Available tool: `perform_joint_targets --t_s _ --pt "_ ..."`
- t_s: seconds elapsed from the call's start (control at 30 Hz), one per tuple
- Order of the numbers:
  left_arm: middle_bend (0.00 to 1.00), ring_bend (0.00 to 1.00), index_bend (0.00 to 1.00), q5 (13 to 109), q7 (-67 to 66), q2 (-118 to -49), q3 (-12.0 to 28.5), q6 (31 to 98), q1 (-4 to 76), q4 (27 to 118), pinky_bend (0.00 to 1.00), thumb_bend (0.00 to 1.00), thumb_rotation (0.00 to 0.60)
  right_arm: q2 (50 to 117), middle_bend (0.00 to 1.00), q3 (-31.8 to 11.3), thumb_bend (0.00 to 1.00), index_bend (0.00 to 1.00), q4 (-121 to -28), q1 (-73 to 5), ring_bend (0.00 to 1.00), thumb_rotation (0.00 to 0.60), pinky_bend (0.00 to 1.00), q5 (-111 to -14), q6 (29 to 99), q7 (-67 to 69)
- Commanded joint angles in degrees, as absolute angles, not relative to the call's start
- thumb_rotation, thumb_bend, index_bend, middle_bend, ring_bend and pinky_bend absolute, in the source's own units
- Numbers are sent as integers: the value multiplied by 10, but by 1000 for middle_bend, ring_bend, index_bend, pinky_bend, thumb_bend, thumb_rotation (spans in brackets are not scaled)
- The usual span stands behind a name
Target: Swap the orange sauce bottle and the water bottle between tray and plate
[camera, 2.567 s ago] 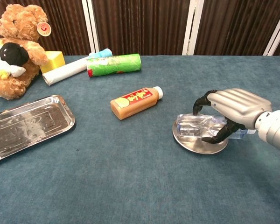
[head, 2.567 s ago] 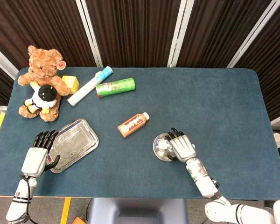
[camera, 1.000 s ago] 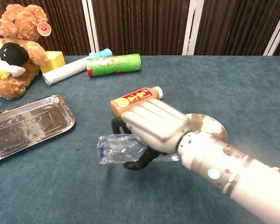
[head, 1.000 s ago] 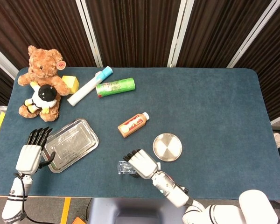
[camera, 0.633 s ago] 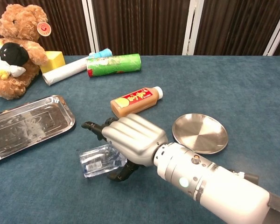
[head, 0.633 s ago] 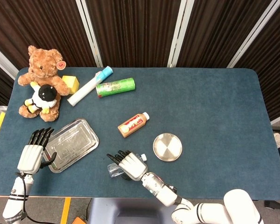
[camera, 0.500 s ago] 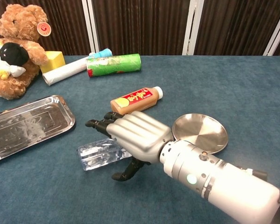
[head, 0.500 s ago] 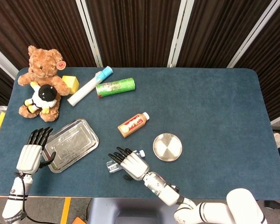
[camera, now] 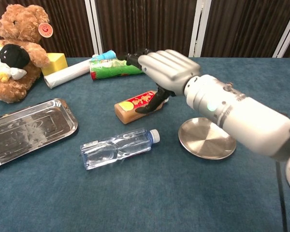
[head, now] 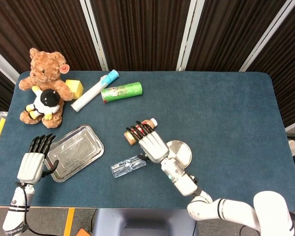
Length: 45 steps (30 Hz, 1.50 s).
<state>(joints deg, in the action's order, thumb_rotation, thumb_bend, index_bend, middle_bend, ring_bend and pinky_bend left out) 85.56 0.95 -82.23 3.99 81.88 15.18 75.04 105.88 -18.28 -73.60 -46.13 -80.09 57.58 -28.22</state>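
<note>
The clear water bottle (head: 128, 166) (camera: 118, 147) lies on its side on the blue table, between the tray and the plate, with nothing holding it. The orange sauce bottle (head: 133, 133) (camera: 135, 106) lies on the cloth just beyond it. My right hand (head: 150, 141) (camera: 166, 69) hovers over the sauce bottle's cap end with its fingers spread, holding nothing. The round metal plate (head: 184, 152) (camera: 206, 138) is bare, partly hidden by my right arm in the head view. The steel tray (head: 77, 152) (camera: 29, 129) is also bare. My left hand (head: 33, 162) hovers open at the tray's left edge.
At the back left sit a brown teddy bear (head: 44, 73) (camera: 19, 34) with a black-and-white plush (head: 46, 101), a yellow block (head: 74, 88) (camera: 55, 63), a white roll (head: 93, 91) (camera: 70, 72) and a green can (head: 121, 91) (camera: 118, 66).
My right hand let go of the water bottle on the table near the tray, then rose and moved back over the orange sauce bottle. The left hand has stayed put.
</note>
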Motion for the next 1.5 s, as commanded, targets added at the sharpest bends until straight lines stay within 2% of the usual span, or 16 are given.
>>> perform_joint_targets --t_s 0.03,0.2,0.37,0.67,0.77,0.83,0.9,1.03,1.13,1.2,1.33,1.4,1.5 --pt "42 0 0 852 4 -824 43 820 151 748 66 396 600 1070 222 -225 293 0 -650 -535 80 600 250 -756 510 -332" --pt "42 0 0 838 -5 -830 51 812 152 739 66 396 600 1096 211 -217 293 0 -552 -598 47 600 187 -753 460 -361" --pt "41 0 0 827 -6 -832 55 802 154 735 66 395 600 1124 182 -201 292 0 -478 -623 4 600 125 -737 420 -348" --pt "41 0 0 812 1 -832 64 792 156 723 66 394 600 1103 166 -171 280 0 -464 -618 0 600 103 -755 414 -283" --pt "41 0 0 814 -6 -836 61 787 159 719 66 394 600 1103 167 -167 278 0 -444 -620 0 600 104 -743 393 -260" --pt "41 0 0 814 -11 -838 61 787 159 718 66 394 600 1118 171 -167 279 29 -421 -628 3 600 121 -739 386 -247" --pt "39 0 0 811 -17 -840 63 788 159 715 66 397 600 1133 191 -166 279 107 -397 -635 17 600 159 -735 377 -237" --pt "32 0 0 798 -20 -843 69 779 161 707 66 408 600 1161 217 -165 279 174 -353 -653 44 600 187 -732 362 -221" --pt "26 0 0 794 -20 -844 73 776 162 704 66 409 600 1174 307 -158 299 305 -337 -660 165 600 317 -744 367 -191" --pt "15 0 0 791 -22 -846 75 775 163 699 66 408 600 1182 442 -150 341 457 -322 -664 301 600 450 -754 369 -176" --pt "6 0 0 785 -19 -846 77 767 165 695 66 409 600 1197 568 -142 374 620 -293 -670 468 600 638 -766 377 -153" --pt "4 0 0 785 -17 -845 77 768 165 694 66 409 600 1202 662 -137 375 735 -282 -671 573 600 785 -774 389 -142" --pt "4 0 0 786 -15 -845 77 768 165 694 66 408 600 1210 759 -131 376 850 -263 -672 679 600 945 -785 408 -130"
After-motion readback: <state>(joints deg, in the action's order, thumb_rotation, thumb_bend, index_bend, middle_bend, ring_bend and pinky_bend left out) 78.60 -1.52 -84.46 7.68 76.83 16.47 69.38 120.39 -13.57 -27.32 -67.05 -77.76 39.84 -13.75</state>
